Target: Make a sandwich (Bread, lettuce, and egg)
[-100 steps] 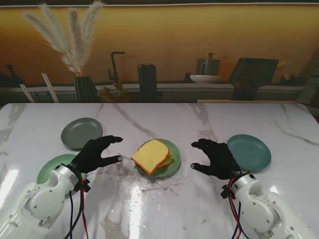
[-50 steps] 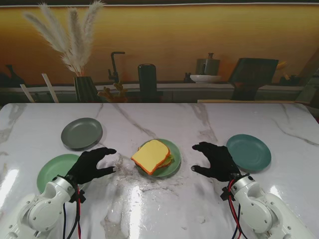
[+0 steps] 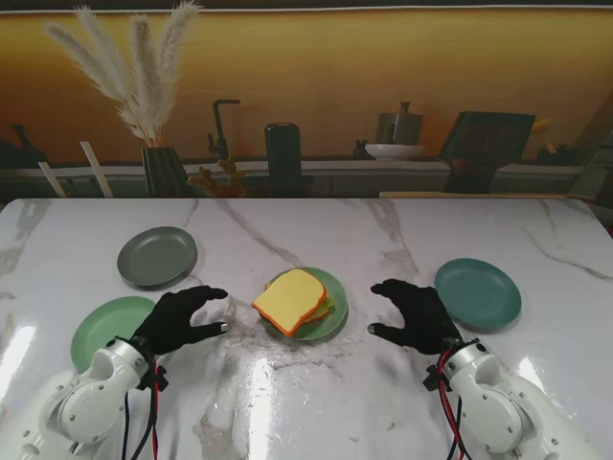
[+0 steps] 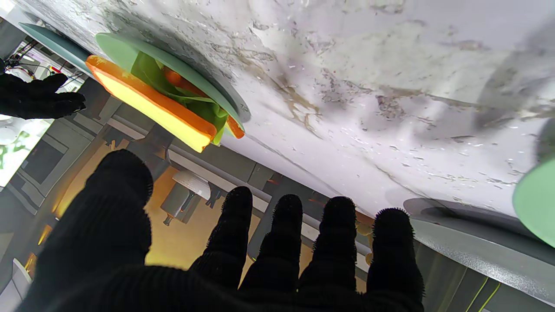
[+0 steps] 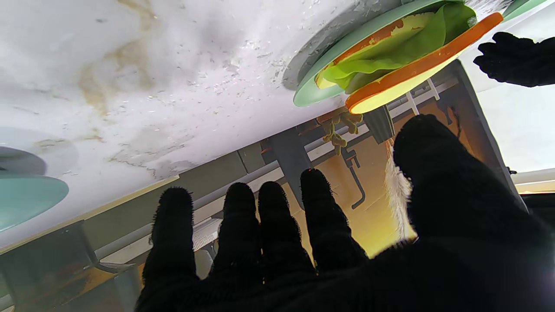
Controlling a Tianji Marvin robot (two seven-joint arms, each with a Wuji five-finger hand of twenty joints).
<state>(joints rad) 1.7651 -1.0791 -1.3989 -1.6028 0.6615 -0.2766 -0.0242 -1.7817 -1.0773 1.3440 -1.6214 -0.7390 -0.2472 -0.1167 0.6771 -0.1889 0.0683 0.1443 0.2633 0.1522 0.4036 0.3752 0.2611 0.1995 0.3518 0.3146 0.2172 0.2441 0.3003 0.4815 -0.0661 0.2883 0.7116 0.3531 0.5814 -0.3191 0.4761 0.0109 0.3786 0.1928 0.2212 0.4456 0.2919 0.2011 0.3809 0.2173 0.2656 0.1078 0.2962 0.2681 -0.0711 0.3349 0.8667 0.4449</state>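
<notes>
Colours and patterns on the grey-veined white marble table (image 3: 402,230)

Central pale green round plate (image 3: 336,311): yellow bread slice with orange crust (image 3: 290,297) over bright green lettuce (image 5: 390,56). Left of it: grey round plate (image 3: 157,256), mint green round plate (image 3: 107,324). Right: teal round plate (image 3: 478,292). Both black knit-gloved hands (image 3: 182,317) (image 3: 414,312) flank it.

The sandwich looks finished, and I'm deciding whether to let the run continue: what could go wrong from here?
1. The top bread slice sits askew over the lettuce, overhanging the green plate; a nudge could slide it off.
2. The left hand and right hand, both open, flank the plate closely; a sideways move might push it.
</notes>
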